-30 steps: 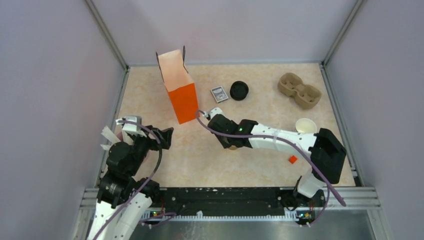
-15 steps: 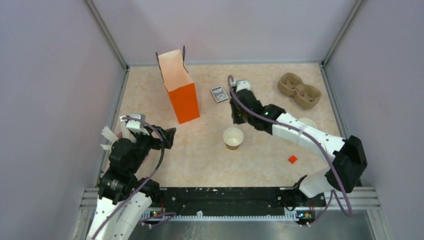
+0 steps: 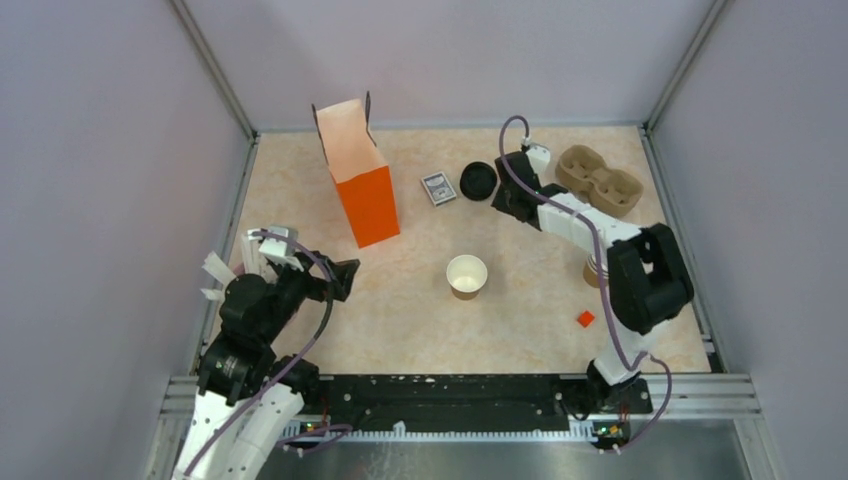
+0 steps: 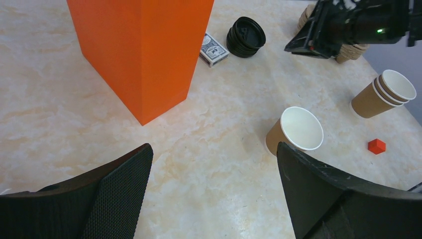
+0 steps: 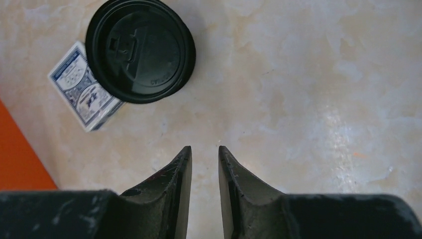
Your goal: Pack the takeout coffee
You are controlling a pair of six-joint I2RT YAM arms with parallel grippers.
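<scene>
Overhead, two wrist views; lids [image 3: 478, 181] common

Bright even light, soft shadows, all views sharp.

This was a robot test cell in a lab, not a home or shop; plain pale walls [image 3: 100, 200] and aluminium corner posts [image 3: 212, 70] boxed in a marble-patterned tabletop [image 3: 400, 330]. A cabled left arm [image 3: 250, 310] and right arm [image 3: 575, 215] were bolted to a metal rail [image 3: 450, 390] at its near edge.
</scene>
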